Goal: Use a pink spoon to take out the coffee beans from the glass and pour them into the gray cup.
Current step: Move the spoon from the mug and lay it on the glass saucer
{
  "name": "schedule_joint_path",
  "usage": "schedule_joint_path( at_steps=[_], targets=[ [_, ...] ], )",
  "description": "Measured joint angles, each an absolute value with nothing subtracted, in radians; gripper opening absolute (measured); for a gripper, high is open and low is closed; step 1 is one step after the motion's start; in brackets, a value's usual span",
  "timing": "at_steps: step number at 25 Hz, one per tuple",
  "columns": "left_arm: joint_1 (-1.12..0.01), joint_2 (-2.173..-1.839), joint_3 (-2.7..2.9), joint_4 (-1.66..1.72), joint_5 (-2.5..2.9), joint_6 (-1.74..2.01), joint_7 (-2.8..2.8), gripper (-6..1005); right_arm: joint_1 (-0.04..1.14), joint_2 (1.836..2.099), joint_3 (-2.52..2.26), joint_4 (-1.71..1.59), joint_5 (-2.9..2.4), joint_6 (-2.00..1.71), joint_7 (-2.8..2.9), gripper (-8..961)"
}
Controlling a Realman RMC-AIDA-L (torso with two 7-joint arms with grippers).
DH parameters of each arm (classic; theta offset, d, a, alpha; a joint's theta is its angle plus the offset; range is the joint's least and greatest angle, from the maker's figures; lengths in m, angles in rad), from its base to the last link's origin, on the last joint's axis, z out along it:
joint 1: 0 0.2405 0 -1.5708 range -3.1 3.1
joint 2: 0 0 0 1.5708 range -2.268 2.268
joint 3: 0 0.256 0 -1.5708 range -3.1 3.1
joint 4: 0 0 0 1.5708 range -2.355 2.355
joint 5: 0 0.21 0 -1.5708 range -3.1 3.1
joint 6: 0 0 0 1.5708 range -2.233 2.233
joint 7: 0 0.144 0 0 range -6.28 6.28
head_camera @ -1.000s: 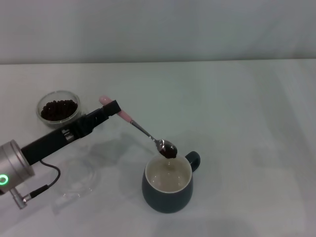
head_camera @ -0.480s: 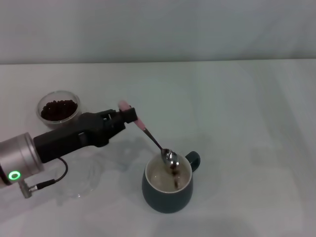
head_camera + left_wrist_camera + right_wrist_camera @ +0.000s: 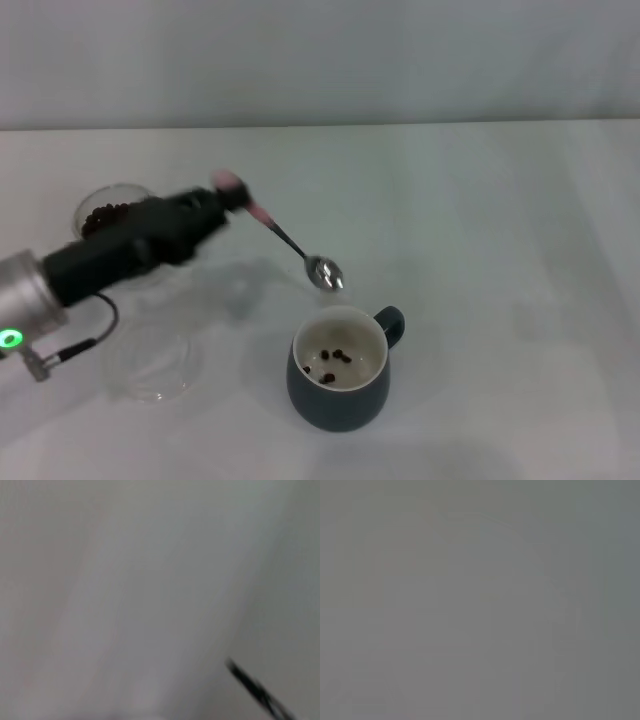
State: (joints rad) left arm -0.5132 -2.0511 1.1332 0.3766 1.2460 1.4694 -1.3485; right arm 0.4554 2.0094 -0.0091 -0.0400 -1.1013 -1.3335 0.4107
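Note:
My left gripper (image 3: 228,198) is shut on the pale handle of the pink spoon (image 3: 290,243), seen in the head view. The spoon slants down to the right. Its shiny bowl (image 3: 325,272) is empty and hangs just above and behind the gray cup (image 3: 338,392). A few coffee beans (image 3: 335,357) lie on the cup's cream bottom. The glass (image 3: 92,203) with more coffee beans (image 3: 100,216) stands at the back left, partly hidden behind my left arm. The left wrist view shows only a dark streak (image 3: 257,692). The right gripper is out of view.
A flat clear glass dish (image 3: 150,368) lies on the white table (image 3: 500,250) at the front left, below my left arm. A cable (image 3: 70,348) hangs from the arm's wrist. The right wrist view is plain grey.
The spoon tipped its beans into the gray cup. It then lifted and drew back to the left with an empty bowl. My left arm swung back towards the glass.

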Motion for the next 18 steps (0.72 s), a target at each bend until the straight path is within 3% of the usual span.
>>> schedule_joint_path(
  at_steps=[7, 18],
  targets=[
    [-0.338, -2.072, 0.992, 0.289, 0.992, 1.563, -1.45, 129, 0.458, 2.009, -0.009, -0.04, -1.1, -1.331, 0.411, 870],
    [-0.159, -2.062, 0.988, 0.19, 0.924, 1.577, -1.454, 130, 0.462, 2.005, -0.009, -0.042, -1.101, -1.322, 0.404, 870]
  ],
)
